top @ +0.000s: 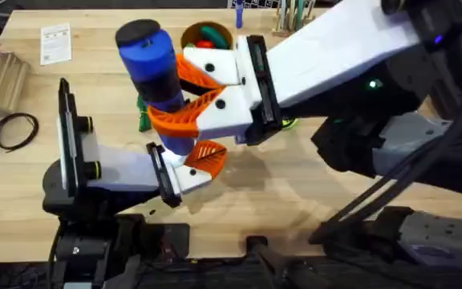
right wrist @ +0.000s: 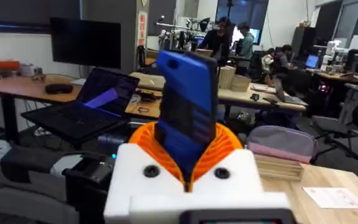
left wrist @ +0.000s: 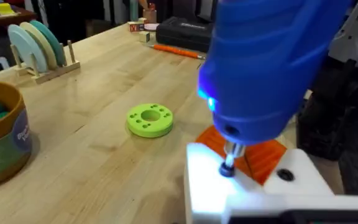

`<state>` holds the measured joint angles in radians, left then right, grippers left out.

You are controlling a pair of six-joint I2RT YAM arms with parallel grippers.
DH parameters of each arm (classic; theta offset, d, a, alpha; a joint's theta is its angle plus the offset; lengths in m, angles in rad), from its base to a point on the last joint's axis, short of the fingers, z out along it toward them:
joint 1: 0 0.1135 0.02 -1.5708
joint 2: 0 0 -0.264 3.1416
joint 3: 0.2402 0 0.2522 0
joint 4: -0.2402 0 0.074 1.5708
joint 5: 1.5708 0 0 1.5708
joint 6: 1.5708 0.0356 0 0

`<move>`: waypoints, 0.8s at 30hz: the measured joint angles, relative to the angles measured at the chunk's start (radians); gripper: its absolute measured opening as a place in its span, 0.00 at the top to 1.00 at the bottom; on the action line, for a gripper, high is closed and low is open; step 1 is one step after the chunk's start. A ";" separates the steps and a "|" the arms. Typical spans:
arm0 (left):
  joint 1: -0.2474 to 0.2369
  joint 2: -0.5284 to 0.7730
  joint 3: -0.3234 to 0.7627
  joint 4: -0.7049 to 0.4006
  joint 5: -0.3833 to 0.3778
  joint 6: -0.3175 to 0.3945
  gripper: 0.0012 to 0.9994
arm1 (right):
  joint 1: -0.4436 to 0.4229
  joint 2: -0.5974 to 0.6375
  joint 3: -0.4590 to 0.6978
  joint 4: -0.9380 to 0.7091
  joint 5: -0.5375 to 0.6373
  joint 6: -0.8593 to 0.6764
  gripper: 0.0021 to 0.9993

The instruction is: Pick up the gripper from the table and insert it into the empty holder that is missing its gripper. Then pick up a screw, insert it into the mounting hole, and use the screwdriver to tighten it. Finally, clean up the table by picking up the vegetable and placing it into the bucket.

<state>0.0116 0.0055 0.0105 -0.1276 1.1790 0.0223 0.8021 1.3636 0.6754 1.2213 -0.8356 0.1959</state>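
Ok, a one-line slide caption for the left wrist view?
Blue screwdriver, bit down on the white holder beside its orange gripper; lime disc on the table behind.

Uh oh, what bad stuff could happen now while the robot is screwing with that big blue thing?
The screwdriver, squeezed in the right gripper, has its thin bit on the white holder. If it tilts, the bit may slip off the screw. It is gripped by ribbed orange pads around a round body, so it might twist. The bucket stands close behind and could get bumped.
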 joint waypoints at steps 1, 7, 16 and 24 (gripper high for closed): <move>0.000 0.000 0.000 0.000 0.000 0.000 1.00 | 0.000 0.000 0.000 -0.002 0.000 -0.002 0.98; 0.000 0.000 0.000 0.000 0.000 0.000 1.00 | 0.000 0.000 0.000 -0.006 0.000 -0.004 0.98; 0.000 0.000 0.000 0.000 0.000 0.000 1.00 | 0.000 0.000 0.000 -0.033 0.001 -0.019 0.98; 0.000 0.000 0.000 0.000 0.000 0.000 1.00 | 0.000 0.000 0.000 -0.034 0.000 -0.024 0.98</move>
<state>0.0116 0.0055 0.0105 -0.1276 1.1790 0.0223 0.8021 1.3632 0.6754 1.1873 -0.8352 0.1715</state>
